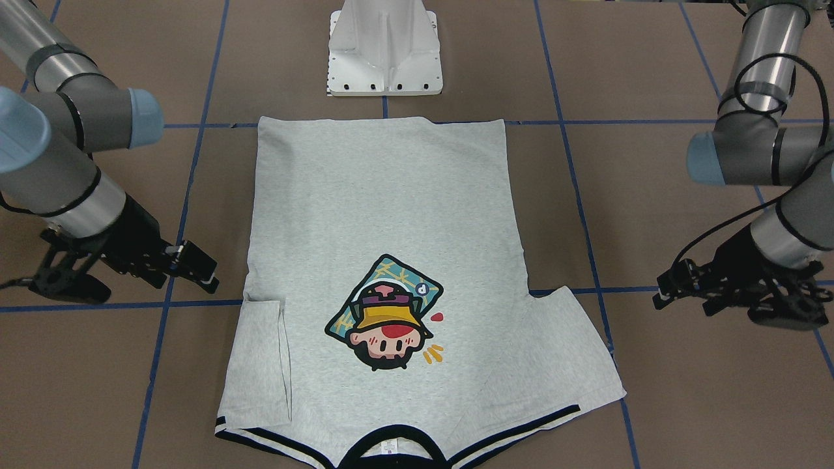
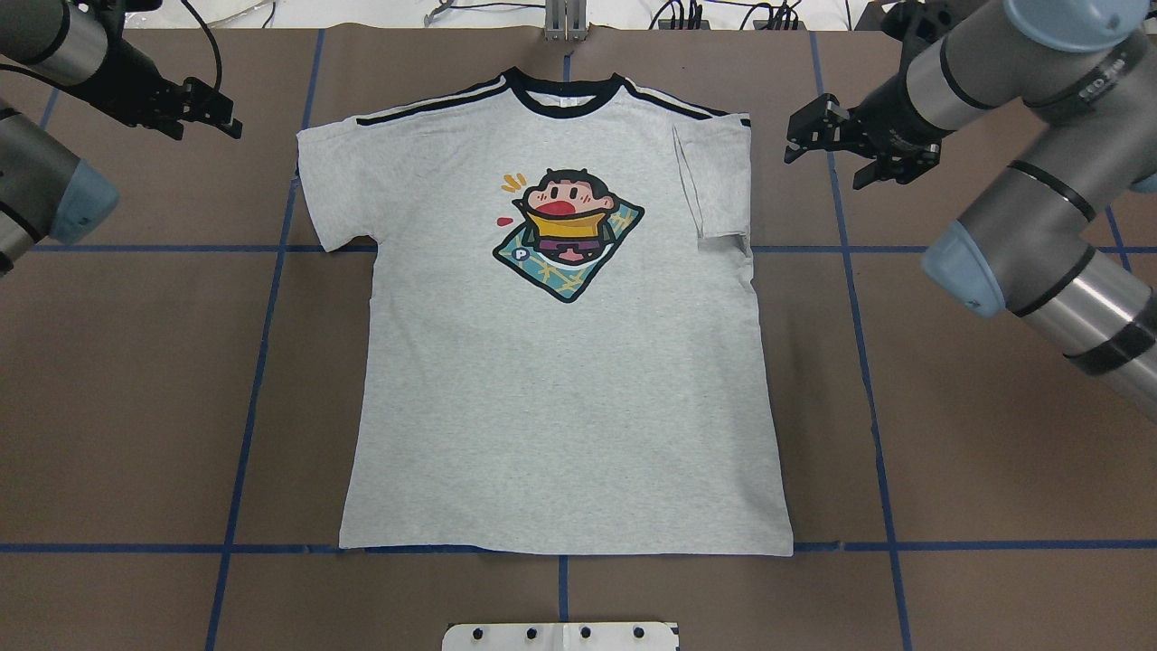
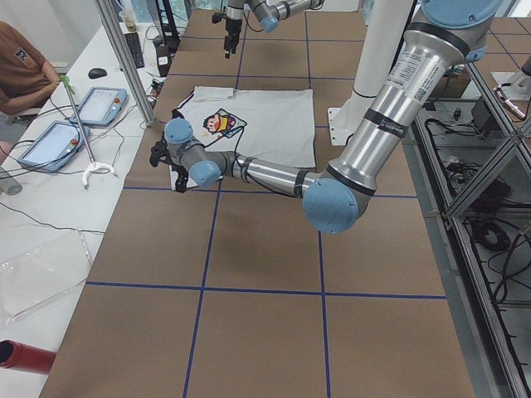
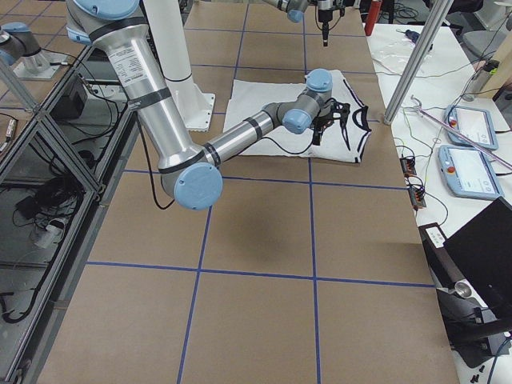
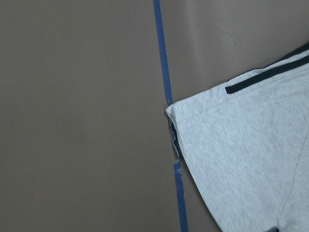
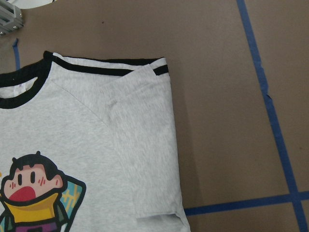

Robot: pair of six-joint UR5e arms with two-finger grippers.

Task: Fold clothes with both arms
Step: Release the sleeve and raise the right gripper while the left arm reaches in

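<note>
1. A light heather-grey T-shirt (image 2: 560, 407) with a black collar (image 2: 565, 95) lies flat and front-up in the middle of the brown desk (image 2: 136, 380). Its collar is at the far edge from the robot, and its hem is near the white pedestal base (image 1: 384, 49).
2. A colourful cartoon character in a yellow scarf (image 2: 568, 233) is printed on the chest.
3. The sleeve on the robot's right (image 2: 719, 190) is folded inward and lies on the shirt's body. The sleeve on the robot's left (image 2: 330, 190) is spread out flat on the desk.
4. In the left wrist view, the corner of the spread sleeve (image 5: 174, 113) lies on a blue tape line (image 5: 161, 53).
5. The black left hand (image 2: 217, 110) hangs above the bare desk, near the spread sleeve but apart from it. Its fingers are spread and hold nothing.
6. The black right hand (image 2: 800, 136) hangs just beside the folded sleeve, off the cloth. Its fingers are also parted and empty.
7. Both silver-grey arms reach in from the sides, and neither touches the shirt.
</note>
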